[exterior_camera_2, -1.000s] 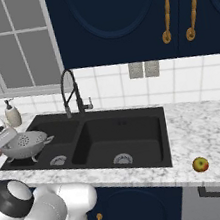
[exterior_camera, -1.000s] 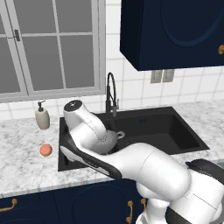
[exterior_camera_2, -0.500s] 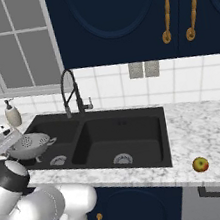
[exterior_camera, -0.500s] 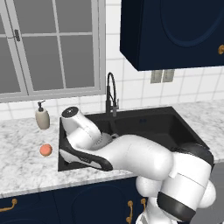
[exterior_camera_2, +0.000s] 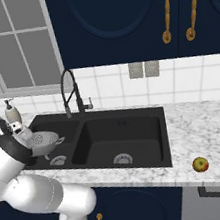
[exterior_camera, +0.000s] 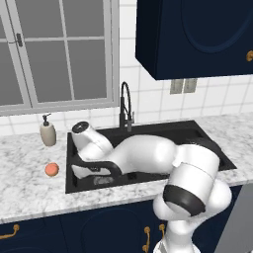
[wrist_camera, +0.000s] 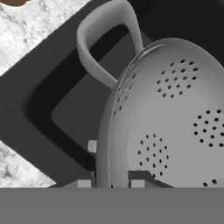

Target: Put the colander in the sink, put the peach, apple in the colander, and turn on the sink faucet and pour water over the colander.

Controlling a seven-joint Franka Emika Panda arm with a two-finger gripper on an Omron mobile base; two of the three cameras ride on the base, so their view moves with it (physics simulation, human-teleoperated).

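One colander (wrist_camera: 170, 118), rim pinched by the end effector (wrist_camera: 112, 180), over the left basin of the sink (exterior_camera_2: 133, 115). Peach (exterior_camera: 51, 169) on the tabletop (exterior_camera: 29, 192) left of the sink; apple (exterior_camera_2: 200, 164) on its right.

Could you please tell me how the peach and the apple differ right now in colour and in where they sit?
The peach is orange-pink all over; the apple is yellow-green with a reddish patch. The peach lies on the counter on the window side of the sink, near the soap dispenser; the apple lies on the opposite side, close to the counter's front edge. Both are small, round, and not yet in the colander.
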